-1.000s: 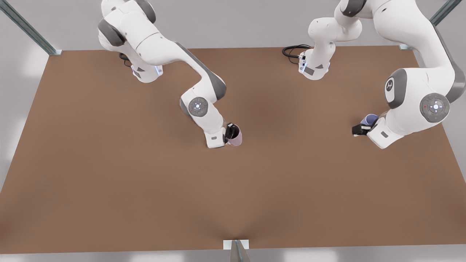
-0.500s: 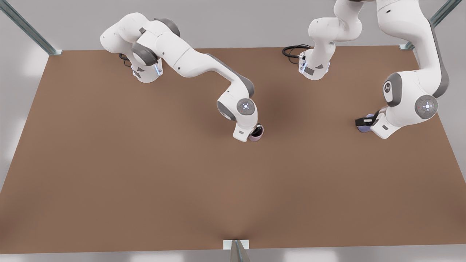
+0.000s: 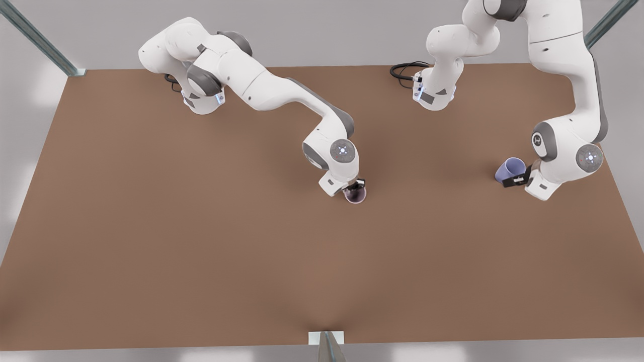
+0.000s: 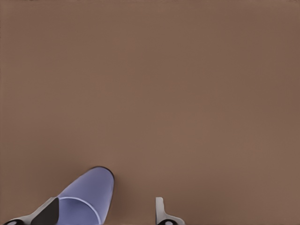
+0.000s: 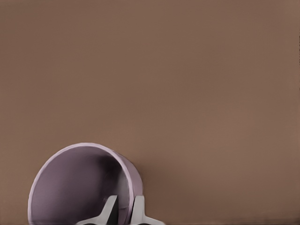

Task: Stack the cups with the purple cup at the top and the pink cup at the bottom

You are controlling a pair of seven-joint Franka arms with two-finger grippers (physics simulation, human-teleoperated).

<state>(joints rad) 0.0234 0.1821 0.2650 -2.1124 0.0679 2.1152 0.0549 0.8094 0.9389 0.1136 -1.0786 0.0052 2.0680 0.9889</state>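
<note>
Right gripper (image 3: 356, 185) — sitting near the middle of the flat brown tabletop (image 3: 201, 241), at the end of the arm reaching in from the front view's left. Its two pale fingers (image 5: 110, 211) are pinching the wall of the small pale mauve-pink tapered tumbler, the pink cup (image 3: 355, 194), one finger inside the rim and one outside. The right wrist view is looking into that cup (image 5: 77, 185): darker interior, mouth tipped toward the camera. Whether its base is touching the table cannot be told.

Left gripper (image 3: 518, 178) — working near the table edge on the front view's right. The small bluish-lavender tapered tumbler, the purple cup (image 3: 509, 170), is standing upright, just beside the black gripper. In the left wrist view the cup (image 4: 86, 199) is resting against one dark fingertip (image 4: 47, 212); the other finger (image 4: 161, 213) is standing apart from it with bare table between, so the fingers are spread and not clamping the cup.

The two cups are sitting well apart.
</note>
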